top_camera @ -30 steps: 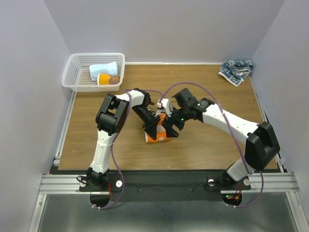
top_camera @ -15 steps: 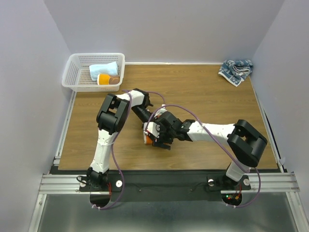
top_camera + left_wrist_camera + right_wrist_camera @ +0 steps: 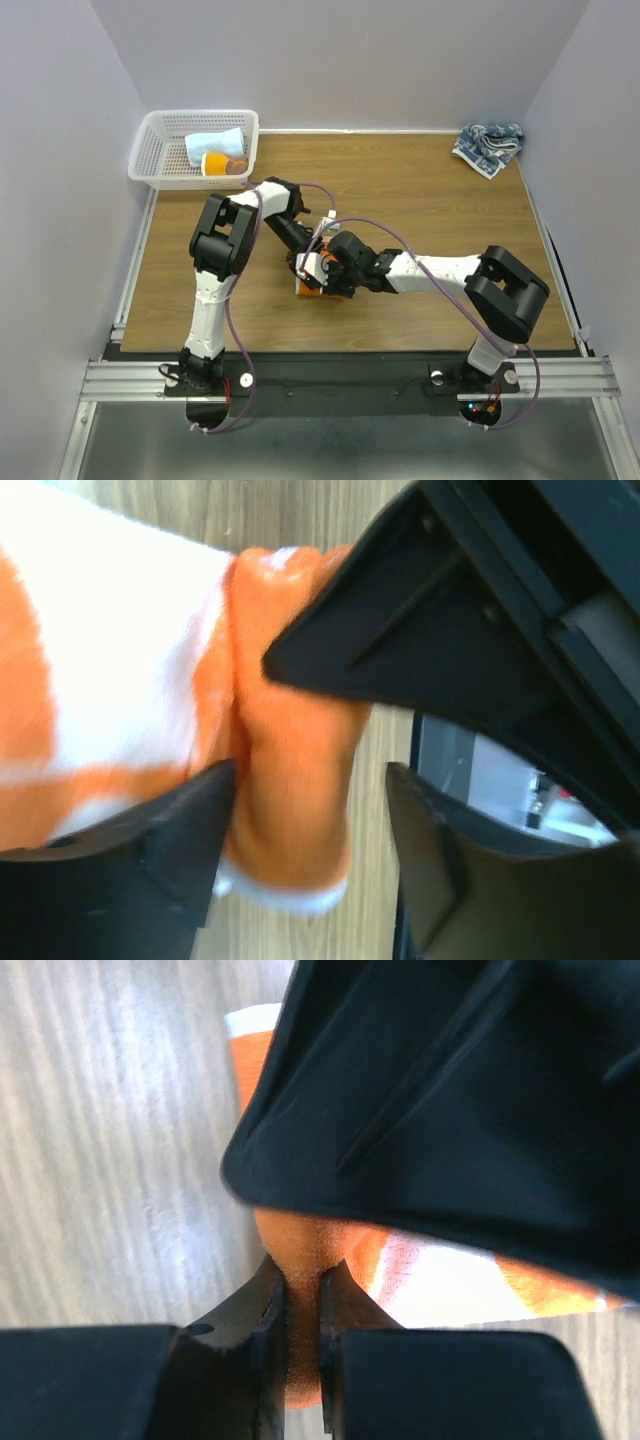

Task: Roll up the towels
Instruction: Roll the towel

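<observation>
The white-and-orange towel (image 3: 306, 289) lies bunched on the wooden table (image 3: 420, 200) between both arms. My right gripper (image 3: 301, 1305) is shut on an orange fold of this towel (image 3: 300, 1250); in the top view it (image 3: 320, 275) sits low at the towel's right side. My left gripper (image 3: 310, 845) is open around the same orange fold (image 3: 290, 800): its left finger touches the cloth and its right finger stands clear of it. In the top view it (image 3: 298, 260) reaches in from behind. The dark-blue-and-white towel (image 3: 488, 143) lies crumpled at the far right corner.
A white mesh basket (image 3: 150, 135) stands at the far left corner with a pale blue roll (image 3: 215, 143) and an orange roll (image 3: 220, 164) in it. The two grippers are crowded together; the right gripper's black body (image 3: 480, 630) fills the left wrist view's upper right.
The right arm came down to the towel and its jaws closed on the orange fold. The left gripper's jaws opened and let go of that fold.
</observation>
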